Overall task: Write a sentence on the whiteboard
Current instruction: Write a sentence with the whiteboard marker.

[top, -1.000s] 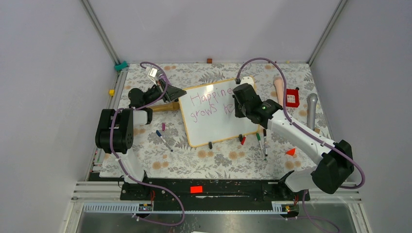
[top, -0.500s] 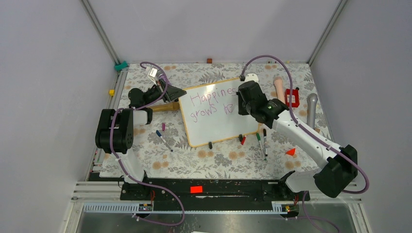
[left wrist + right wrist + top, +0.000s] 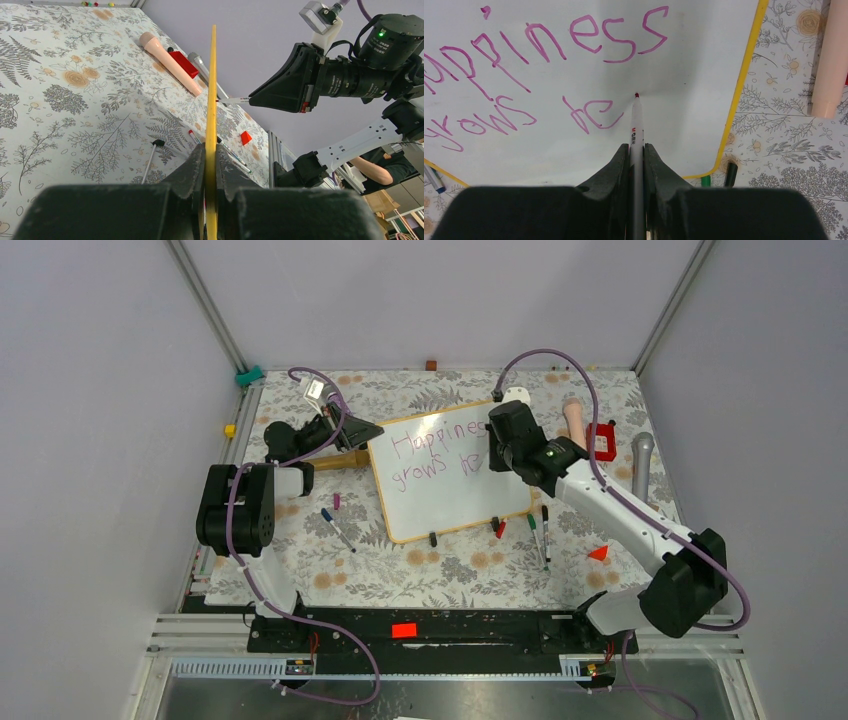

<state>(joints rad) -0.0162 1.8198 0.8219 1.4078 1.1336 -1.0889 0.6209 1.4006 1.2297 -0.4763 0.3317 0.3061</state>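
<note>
Against the whiteboard (image 3: 704,75), right hand (image 3: 637,150) presses marker (image 3: 636,125).

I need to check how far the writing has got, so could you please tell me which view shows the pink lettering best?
The right wrist view: the lettering fills only part of the whiteboard, legible up close. The top external view shows it small, partly behind the right arm. The left wrist view sees only the board's edge, no lettering.

Landmark: red box (image 3: 601,441), far right of table.
Pink tube (image 3: 574,420): just left of box.
Grey microphone (image 3: 642,466): right of box.
Red cone (image 3: 599,553): well nearer than box.
</note>
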